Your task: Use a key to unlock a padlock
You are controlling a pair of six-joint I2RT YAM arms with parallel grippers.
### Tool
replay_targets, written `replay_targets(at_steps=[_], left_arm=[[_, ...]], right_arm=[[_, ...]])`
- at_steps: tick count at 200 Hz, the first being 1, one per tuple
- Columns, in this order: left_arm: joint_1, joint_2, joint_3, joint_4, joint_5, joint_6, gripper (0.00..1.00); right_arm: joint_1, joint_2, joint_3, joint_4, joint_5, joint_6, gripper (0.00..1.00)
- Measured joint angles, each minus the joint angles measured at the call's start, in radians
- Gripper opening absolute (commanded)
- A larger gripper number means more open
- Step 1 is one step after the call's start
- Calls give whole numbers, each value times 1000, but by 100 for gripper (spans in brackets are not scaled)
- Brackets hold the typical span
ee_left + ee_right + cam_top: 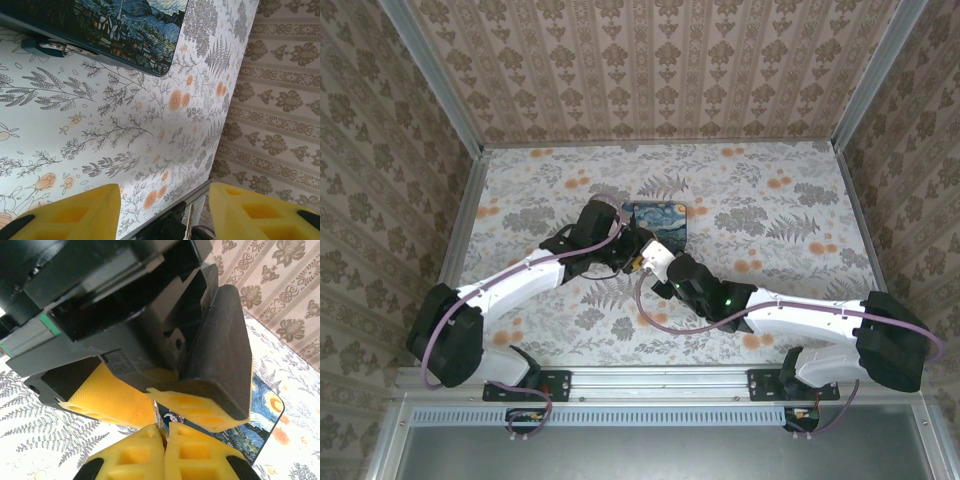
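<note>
The padlock [52, 46], a tiny dark bluish body with a silvery loop, is attached to the side of the blue painted-print box [135, 30]. My left gripper [165, 200] is open, its yellow fingers wide apart with nothing between them. It hovers above the table just in front of the box [658, 222]. My right gripper [164, 432] is shut on a thin metal strip [159, 415], apparently the key, which sticks up between its pads. The left gripper's fingers [115, 400] are right beside it. In the top view both grippers [623, 252] [648, 262] meet beside the box.
The floral tablecloth [770, 220] covers the table, which is enclosed by patterned walls [660, 70] with metal rails along the edges [460, 220]. Both arms cross the near middle of the table.
</note>
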Motion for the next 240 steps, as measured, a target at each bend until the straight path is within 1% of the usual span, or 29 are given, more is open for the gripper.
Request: replay_targets(at_steps=[44,58,78,100,130,139,161,198,200,202,204,210,215,219,225,240], left_arm=[[0,3,0,14,-6,-13,31],[0,3,0,21,-7,-17,29],[0,3,0,26,-9,-21,21],[0,3,0,26,-9,-23,18],[0,3,0,29,-10,-24,9],[0,3,0,29,-12,-24,8],[0,3,0,29,-16,-23,0],[0,6,0,30,-24,-24,0],[0,6,0,31,-24,-23,0],[0,6,0,31,-24,-23,0],[0,6,0,32,-24,-23,0],[0,6,0,35,-25,-23,0],[0,6,0,38,-25,-22,0],[0,6,0,40,-26,-20,0],[0,7,0,43,-27,-14,0],[5,8,0,59,-31,13,0]], right_arm=[[10,5,0,2,24,-22,0],[12,12,2,2,29,-23,0],[15,18,5,5,32,-26,0],[16,24,11,8,32,-26,0],[18,35,17,9,35,-26,0],[19,37,17,9,36,-26,0],[19,41,18,10,40,-26,0],[19,48,23,9,44,-26,0],[19,49,24,8,44,-26,3],[19,49,25,8,44,-26,8],[19,50,26,8,45,-26,16],[19,51,27,8,47,-25,37],[19,52,28,6,47,-22,47],[19,52,30,6,47,-21,52],[19,52,32,3,45,-17,56],[9,37,39,-22,13,18,58]])
